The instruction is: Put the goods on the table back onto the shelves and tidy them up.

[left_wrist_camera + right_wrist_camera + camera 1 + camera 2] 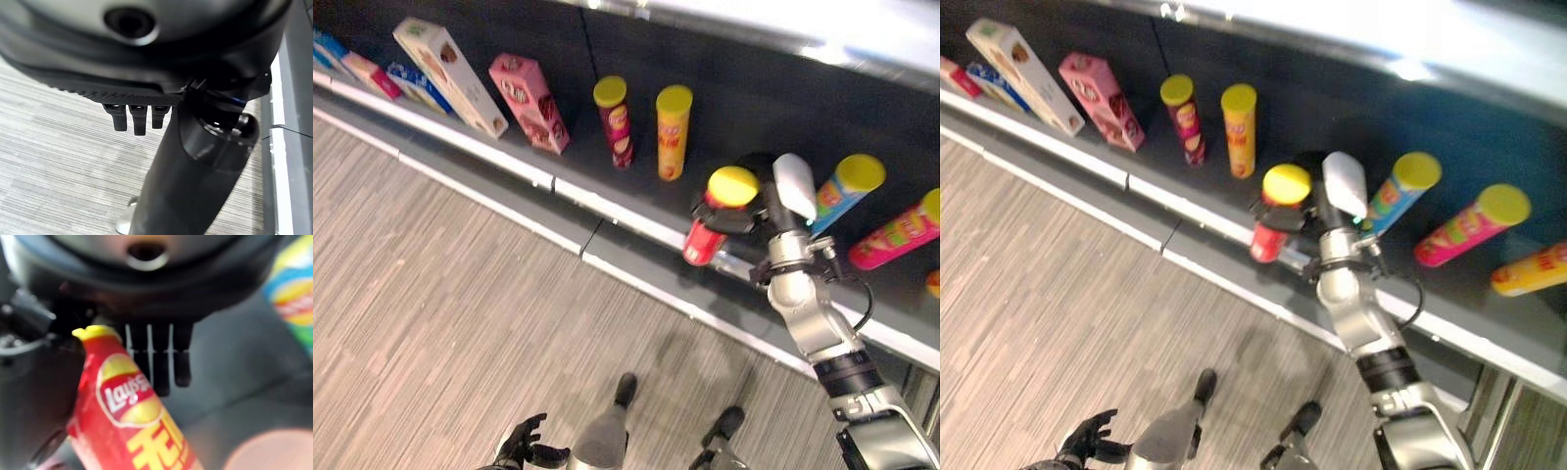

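Down at six o'clock in the head view my left hand (527,443) hangs low over the wood-grain floor (440,294), fingers loosely spread and carrying nothing, so I leave it out of this step.

Up at three o'clock, my right hand (754,211) is where the work is. Its fingers and black thumb are wrapped around the upper end of the red can (713,227), just under the yellow lid (732,184). The wrist camera confirms it: the can's red side lies across the palm beside the row of fingers (161,367). The can leans, lid toward twelve o'clock, base toward seven, over the front lip of the dark shelf (744,108).

To do this well, I judge I should bring the base in past the shelf's pale front edge (607,211) before lowering, stand the can upright, and only then let go. The free spot looks to be between the orange can (672,130) at eleven o'clock and the blue can (842,191) leaning just beside the back of my hand at two. That blue one is close enough that a wide swing could knock it, so I'd keep the wrist tight.

As for the can itself: a slim red tube with a yellow lid and yellow print, rigid and smooth, likely light and easy to tip.
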`<state>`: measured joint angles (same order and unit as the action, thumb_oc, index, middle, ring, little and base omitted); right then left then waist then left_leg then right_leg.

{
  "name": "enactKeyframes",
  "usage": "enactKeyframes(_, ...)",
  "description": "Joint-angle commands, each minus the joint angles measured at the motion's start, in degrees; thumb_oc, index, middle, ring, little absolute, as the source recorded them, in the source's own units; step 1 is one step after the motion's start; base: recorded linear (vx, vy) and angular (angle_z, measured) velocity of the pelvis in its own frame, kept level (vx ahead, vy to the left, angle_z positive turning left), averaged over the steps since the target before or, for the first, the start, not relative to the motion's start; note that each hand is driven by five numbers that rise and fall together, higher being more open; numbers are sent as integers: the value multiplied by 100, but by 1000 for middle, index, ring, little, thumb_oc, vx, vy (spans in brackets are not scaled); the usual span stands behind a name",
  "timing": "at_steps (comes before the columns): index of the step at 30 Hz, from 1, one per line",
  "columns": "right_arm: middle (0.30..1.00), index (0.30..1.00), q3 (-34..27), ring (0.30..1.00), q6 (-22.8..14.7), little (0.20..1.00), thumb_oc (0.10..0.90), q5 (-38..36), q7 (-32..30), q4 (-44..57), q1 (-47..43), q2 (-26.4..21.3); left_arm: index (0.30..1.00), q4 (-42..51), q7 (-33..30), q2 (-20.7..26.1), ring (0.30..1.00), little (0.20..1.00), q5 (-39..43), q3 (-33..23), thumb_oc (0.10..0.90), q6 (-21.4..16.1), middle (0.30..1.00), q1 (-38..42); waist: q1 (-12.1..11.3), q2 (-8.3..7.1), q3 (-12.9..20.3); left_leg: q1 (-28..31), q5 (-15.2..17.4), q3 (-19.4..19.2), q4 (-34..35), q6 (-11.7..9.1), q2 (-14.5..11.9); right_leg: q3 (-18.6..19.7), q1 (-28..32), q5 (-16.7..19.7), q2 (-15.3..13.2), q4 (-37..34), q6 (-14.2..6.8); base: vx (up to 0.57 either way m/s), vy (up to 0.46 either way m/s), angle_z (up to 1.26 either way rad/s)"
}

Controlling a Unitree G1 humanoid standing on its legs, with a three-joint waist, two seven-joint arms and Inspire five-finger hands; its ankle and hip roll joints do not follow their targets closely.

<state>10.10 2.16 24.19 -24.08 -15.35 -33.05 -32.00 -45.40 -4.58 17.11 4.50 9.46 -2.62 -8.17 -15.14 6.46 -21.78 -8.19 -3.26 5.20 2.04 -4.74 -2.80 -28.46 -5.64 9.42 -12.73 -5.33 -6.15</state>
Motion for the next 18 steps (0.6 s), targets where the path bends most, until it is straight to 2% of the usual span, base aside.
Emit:
enactKeyframes(1, 300, 300, -87, 300, -325, 300, 400, 248, -813, 600, -827, -236, 900, 30, -235, 591, 900, 900, 143, 303, 800, -343, 900, 138, 15, -256, 402, -344, 79, -297, 10, -79, -106, 154, 190, -322, -680, 446, -596, -57, 37, 11)
enactKeyframes(7, 300, 300, -70, 300, -221, 300, 400, 288, -1145, 219, -1381, -634, 900, 152, -294, 586, 900, 900, 280, 482, 800, -440, 900, 342, -50, -151, 268, -652, -4, -174, 10, -75, -20, 78, -12, -280, -756, 466, -613, -20, 24, 13)
enactKeyframes(13, 300, 300, -71, 300, -90, 300, 400, 369, -1361, 24, -1614, -926, 900, 91, -335, 558, 900, 900, 220, 600, 800, -444, 900, 478, -64, -202, 268, -809, -28, -78, 53, -63, 42, 23, -89, -247, -781, 416, -645, 21, 5, 23)
enactKeyframes(18, 300, 300, 161, 300, -25, 300, 400, 335, -1499, -426, -1988, -1115, 900, 189, -383, 602, 900, 900, 274, 684, 800, -503, 900, 546, -103, -232, 209, -929, -28, -25, 29, -65, 69, 9, -152, -236, -780, 402, -647, 0, -7, 10)
